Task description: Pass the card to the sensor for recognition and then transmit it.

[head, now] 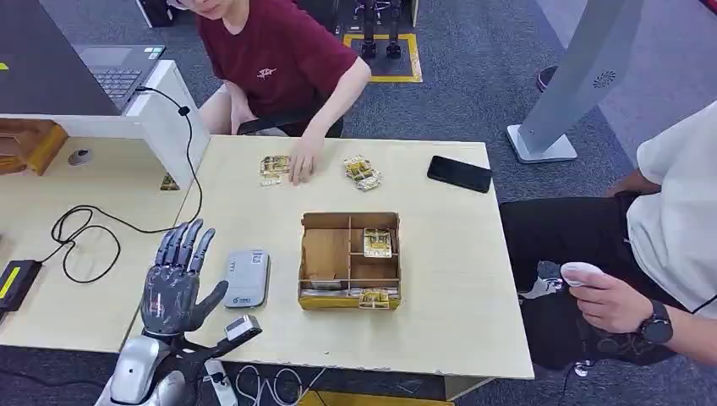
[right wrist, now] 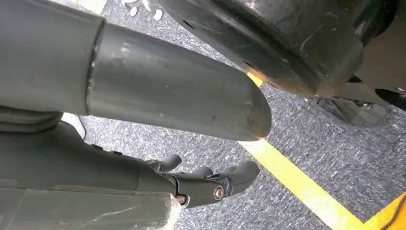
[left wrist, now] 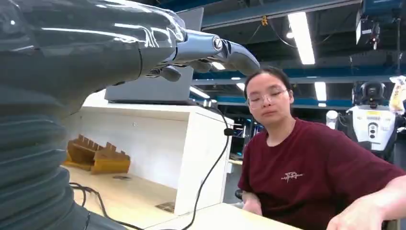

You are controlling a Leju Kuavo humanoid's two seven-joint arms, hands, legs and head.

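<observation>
Near the bench's front left corner, the left hand (head: pixel 176 283) hovers with fingers spread, holding nothing, just beside the sensor (head: pixel 247 277), likely ready to receive a card (head: pixel 275 167) lying under the person's hand (head: pixel 303 161) at the far edge. The right hand (right wrist: pixel 210 184) hangs toward the floor, fingers extended, holding nothing.

A black phone (head: pixel 459 173) is laid flat near the far right corner of the table (head: pixel 457 296). A laptop (head: pixel 118 74) is set on a white shelf unit (head: pixel 161 118) at the table's far left corner, and a black cable (head: pixel 84 228) is looped over the lower desk beside it. A person in a dark red shirt (head: pixel 275 55) is seated at the far edge. A second person (head: pixel 668 228) is seated at the right, a white device (head: pixel 582 272) held in hand. A white stand (head: pixel 575 85) is seen on the grey carpet.
</observation>
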